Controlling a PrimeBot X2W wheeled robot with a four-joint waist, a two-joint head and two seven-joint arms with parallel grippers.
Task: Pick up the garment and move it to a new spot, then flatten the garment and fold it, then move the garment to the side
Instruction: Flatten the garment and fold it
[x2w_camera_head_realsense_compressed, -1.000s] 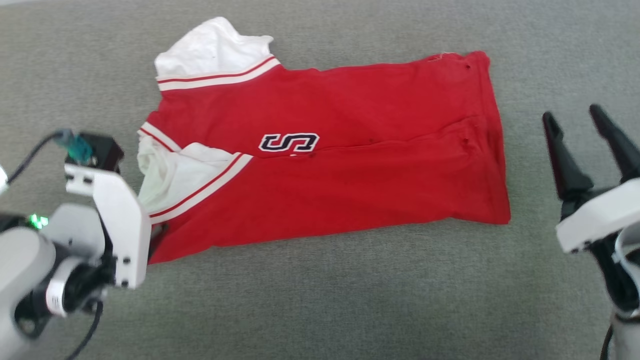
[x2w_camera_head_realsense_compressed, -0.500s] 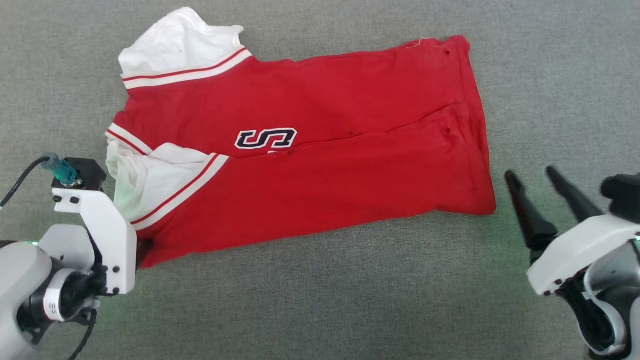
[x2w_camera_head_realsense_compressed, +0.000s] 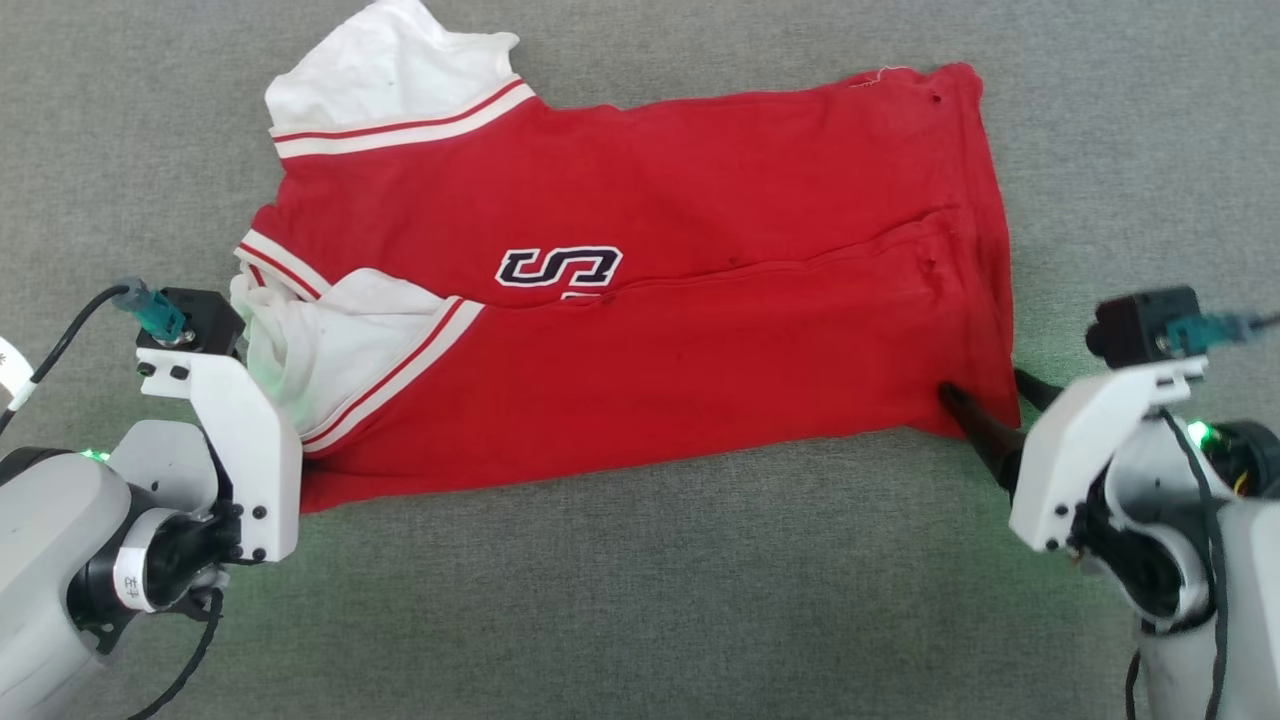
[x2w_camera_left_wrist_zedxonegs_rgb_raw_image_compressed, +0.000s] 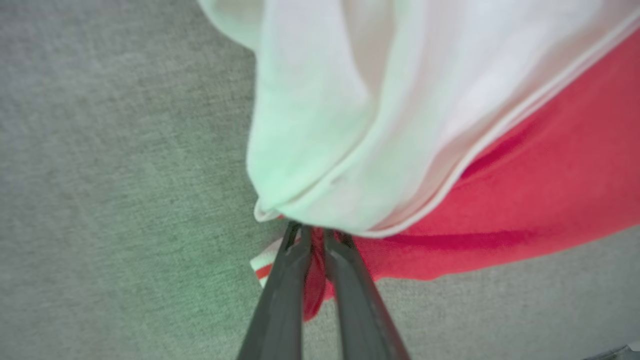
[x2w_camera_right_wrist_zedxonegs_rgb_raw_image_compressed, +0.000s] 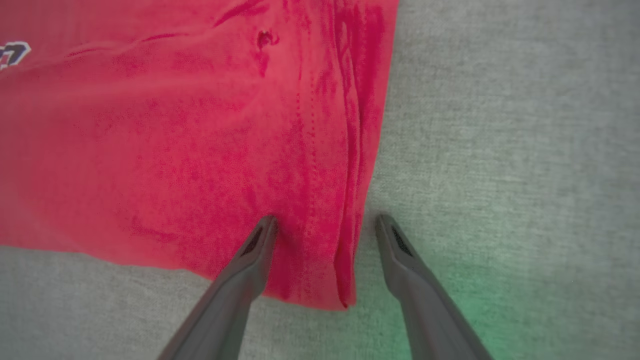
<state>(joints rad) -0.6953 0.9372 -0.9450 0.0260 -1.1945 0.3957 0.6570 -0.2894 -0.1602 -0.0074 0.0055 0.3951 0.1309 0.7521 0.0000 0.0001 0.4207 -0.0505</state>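
grey fabric surface (x2w_camera_head_realsense_compressed: 640, 620), fine woven texture

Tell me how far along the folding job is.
Done: the garment lies on the grey surface, apparently folded once lengthwise. In hand: left end effector pinches its sleeve-end corner; right end effector stands open, straddling the hem corner. Left: close right, finish folding, move it aside.

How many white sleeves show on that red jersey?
2. One white sleeve at the red jersey's far left corner; the other sleeve bunched nearer, lower left. Folds may hide more.
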